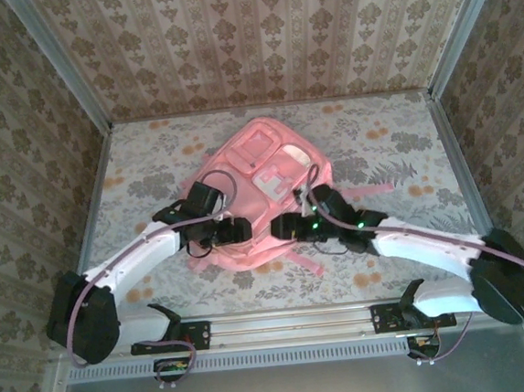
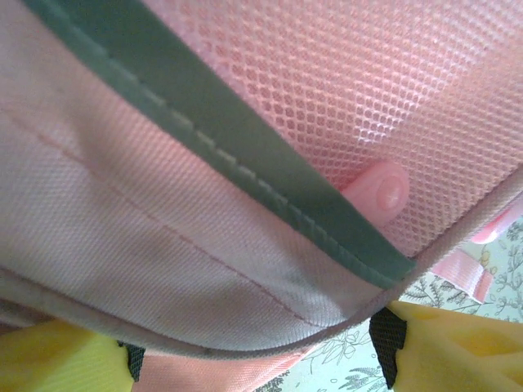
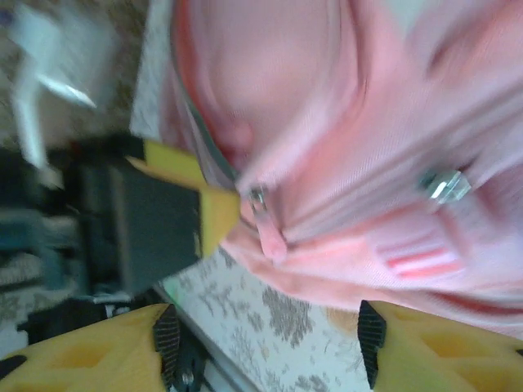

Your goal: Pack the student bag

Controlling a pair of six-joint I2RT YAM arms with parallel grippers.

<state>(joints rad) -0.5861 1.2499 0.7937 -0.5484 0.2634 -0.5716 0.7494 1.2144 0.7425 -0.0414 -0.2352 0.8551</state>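
Floral-patterned tabletop [image 1: 148, 151] is carrying a large pink fabric student bag [image 1: 260, 173], lying lengthwise front to back. At the bag's near edge we are seeing the left gripper [image 2: 257, 359] spread open across a grey-trimmed seam [image 2: 245, 171], and the right gripper [image 3: 265, 343] open, a pink zipper pull [image 3: 268, 224] lying just ahead.

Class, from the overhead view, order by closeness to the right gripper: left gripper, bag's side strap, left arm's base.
From the right gripper:
1. Left gripper, just left.
2. Side strap, to the right.
3. Left arm's base, near-left corner.
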